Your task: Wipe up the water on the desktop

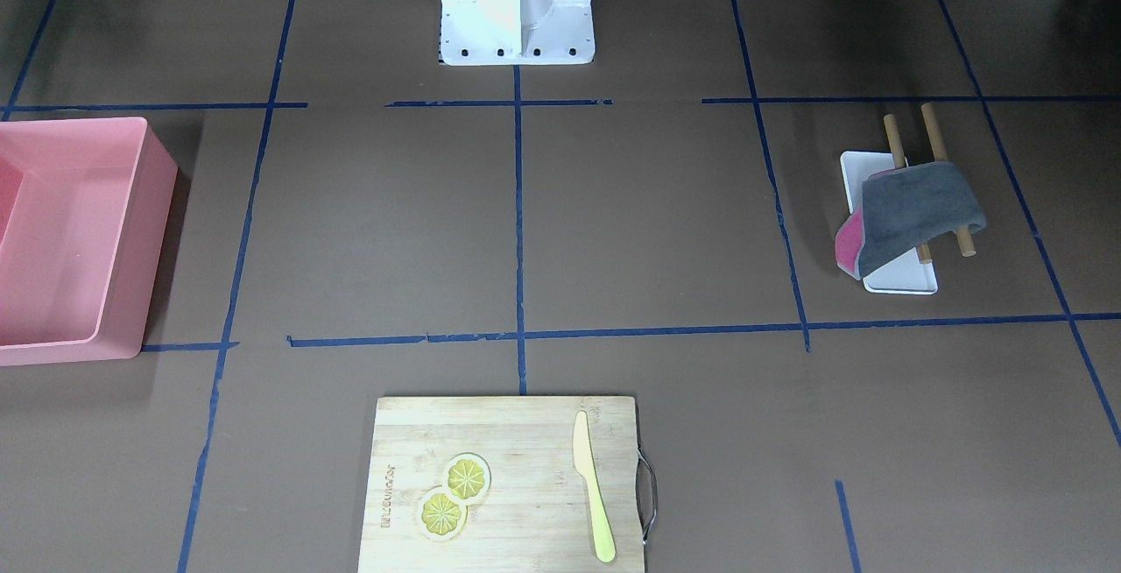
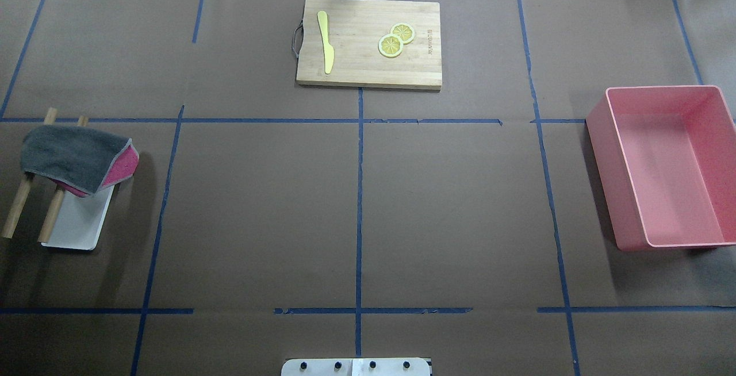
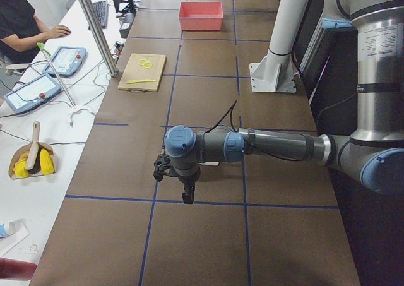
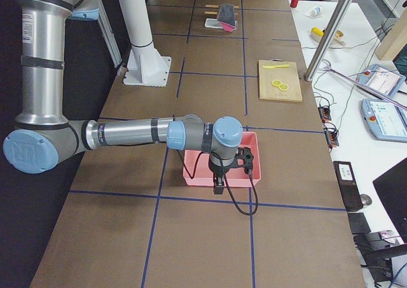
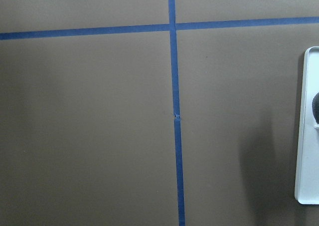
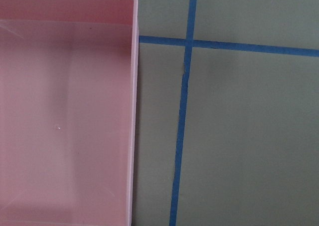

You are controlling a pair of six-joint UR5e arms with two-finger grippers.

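Observation:
The dark-brown desktop (image 2: 448, 192) with blue tape lines shows no water that I can make out. A grey and pink cloth (image 2: 72, 157) hangs over two wooden rods (image 2: 14, 215) above a white tray (image 2: 75, 226) at the table's left end; the cloth also shows in the front view (image 1: 920, 205). My left gripper (image 3: 187, 194) hangs above the desktop near that end; its wrist view shows the tray's edge (image 5: 309, 136). My right gripper (image 4: 218, 185) hangs by the pink bin. I cannot tell whether either is open or shut.
A pink bin (image 2: 601, 134) stands at the right end, its rim in the right wrist view (image 6: 133, 111). A bamboo cutting board (image 2: 356, 71) at the far middle holds a yellow knife (image 2: 326, 42) and lemon slices (image 2: 391, 46). The robot's white base (image 1: 517, 30) stands mid-table.

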